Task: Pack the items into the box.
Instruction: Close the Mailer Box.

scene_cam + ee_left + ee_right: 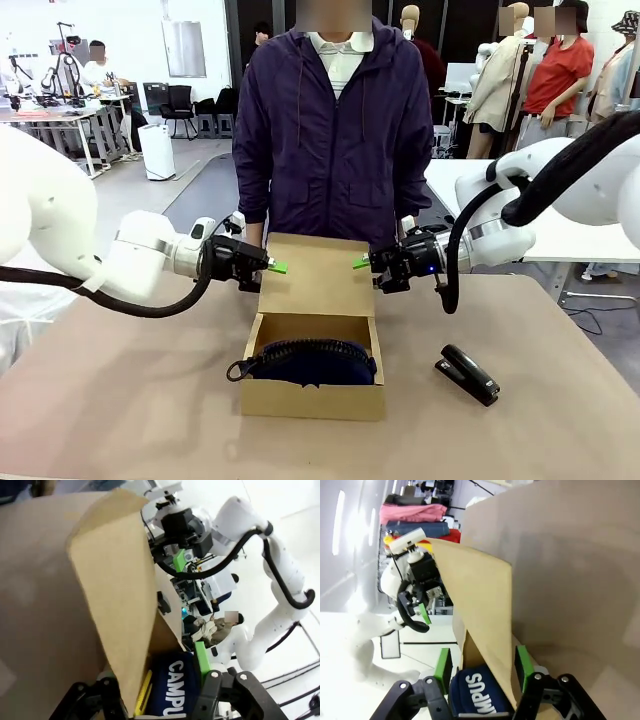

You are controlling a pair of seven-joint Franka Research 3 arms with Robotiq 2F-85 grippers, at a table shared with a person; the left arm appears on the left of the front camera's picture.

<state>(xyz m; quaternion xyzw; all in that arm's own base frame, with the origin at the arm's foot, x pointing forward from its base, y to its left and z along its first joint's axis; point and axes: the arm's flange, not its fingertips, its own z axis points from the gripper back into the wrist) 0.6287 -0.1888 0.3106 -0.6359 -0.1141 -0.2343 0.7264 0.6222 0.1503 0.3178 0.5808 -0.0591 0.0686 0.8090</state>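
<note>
Counted on the desk (pixel 120 400): one plain tan cardboard box (pixel 310 398), one soft navy-blue fabric pouch (pixel 310 362) with a black zipper, one slim yellow object (pixel 144 692), and one black stapler (pixel 468 374). The box is set at the desk's middle, and its hinged flap lid (pixel 318 275) is stood upright on the far side. The pouch is lodged inside the box, with the yellow object tucked just beside it. The stapler is laid well apart, toward the desk's right edge.

Two claws are noted. The left claw (pixel 275 267) is held at the lid's left edge and the right claw (pixel 360 263) at its right edge. Both are seen half spread, with the cardboard passing between the green pads (pixel 522 666). One pad of the right claw is seen against the lid, the other clear of it.

Writing: white letters "CAMPU" are read on the pouch in the left wrist view, and "MPUS" in the right wrist view.

A person in a purple jacket (pixel 335 130) is stood at the far edge.
</note>
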